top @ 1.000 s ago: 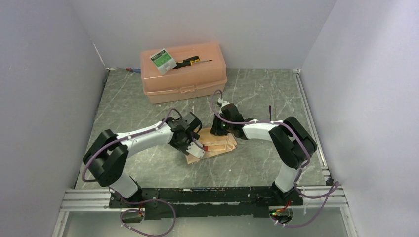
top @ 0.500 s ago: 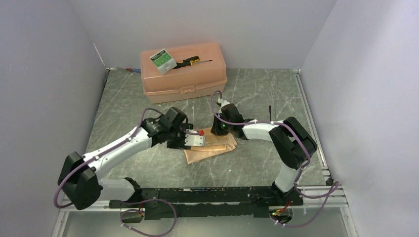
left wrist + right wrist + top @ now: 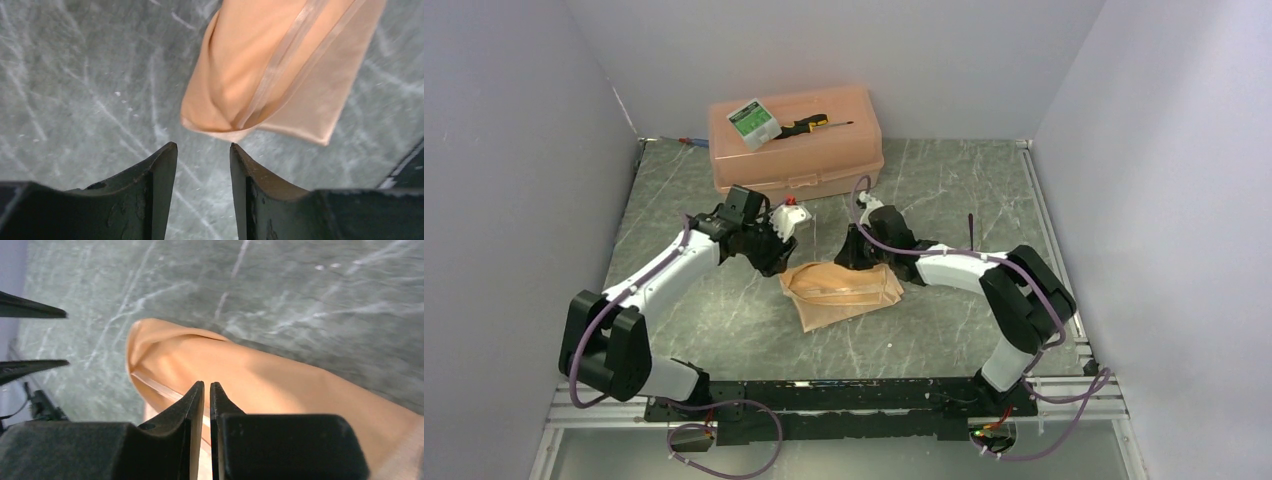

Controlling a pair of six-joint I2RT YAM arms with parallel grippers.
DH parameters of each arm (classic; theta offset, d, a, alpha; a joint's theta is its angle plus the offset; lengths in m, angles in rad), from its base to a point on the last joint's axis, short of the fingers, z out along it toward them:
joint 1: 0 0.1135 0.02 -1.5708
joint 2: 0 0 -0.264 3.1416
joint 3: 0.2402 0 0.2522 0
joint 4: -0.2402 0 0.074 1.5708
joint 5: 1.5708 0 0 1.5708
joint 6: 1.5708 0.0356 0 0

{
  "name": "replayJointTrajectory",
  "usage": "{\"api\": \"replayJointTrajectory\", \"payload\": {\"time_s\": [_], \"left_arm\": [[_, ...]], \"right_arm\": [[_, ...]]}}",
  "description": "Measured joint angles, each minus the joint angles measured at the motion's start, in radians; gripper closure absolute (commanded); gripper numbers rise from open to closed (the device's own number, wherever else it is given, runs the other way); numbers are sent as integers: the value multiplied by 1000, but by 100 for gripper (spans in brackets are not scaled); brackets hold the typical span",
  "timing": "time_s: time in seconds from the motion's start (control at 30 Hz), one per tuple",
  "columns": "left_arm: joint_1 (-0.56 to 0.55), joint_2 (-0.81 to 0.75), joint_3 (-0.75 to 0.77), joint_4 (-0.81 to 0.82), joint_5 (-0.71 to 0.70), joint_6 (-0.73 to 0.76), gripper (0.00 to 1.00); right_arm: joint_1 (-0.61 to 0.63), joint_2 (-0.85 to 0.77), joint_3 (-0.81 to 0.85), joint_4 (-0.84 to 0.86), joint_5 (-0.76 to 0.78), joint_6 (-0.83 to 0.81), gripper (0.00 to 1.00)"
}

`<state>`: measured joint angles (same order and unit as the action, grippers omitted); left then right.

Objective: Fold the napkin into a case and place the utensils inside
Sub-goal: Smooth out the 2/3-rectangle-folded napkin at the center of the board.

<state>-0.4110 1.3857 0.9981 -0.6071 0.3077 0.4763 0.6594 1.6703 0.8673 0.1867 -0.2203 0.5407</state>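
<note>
The napkin (image 3: 842, 292) lies folded into a flat, lopsided packet on the marbled grey table (image 3: 954, 190), on the near side of the peach plastic box (image 3: 796, 160) and well apart from it. A paler hem band runs along its length. Its end toward the left arm is rounded over in a soft fold.

On the box lid rest a black-and-yellow-handled screwdriver (image 3: 809, 124) and a small green-and-white carton (image 3: 754, 122), both well apart from the cloth.

The left gripper (image 3: 202, 150) hangs over bare table between the box and the napkin. Its jaws stand about halfway apart with nothing between them, and the napkin's rounded end lies just beyond its fingertips, not touching them.

The right gripper (image 3: 207, 386) sits at the napkin's edge that faces the box, with its tips over the cloth. Its jaws are drawn almost together, leaving only a thin slit. Whether they nip any cloth cannot be told.
</note>
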Motion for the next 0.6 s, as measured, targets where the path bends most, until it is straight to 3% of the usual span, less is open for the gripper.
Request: {"api": "replayJointTrajectory", "payload": {"time_s": [0.3, 0.6], "left_arm": [[58, 161, 50, 14, 182, -256, 56], [126, 347, 108, -32, 257, -315, 63]], "right_arm": [[45, 124, 62, 100, -89, 105, 94], [64, 171, 60, 121, -131, 114, 97]]}}
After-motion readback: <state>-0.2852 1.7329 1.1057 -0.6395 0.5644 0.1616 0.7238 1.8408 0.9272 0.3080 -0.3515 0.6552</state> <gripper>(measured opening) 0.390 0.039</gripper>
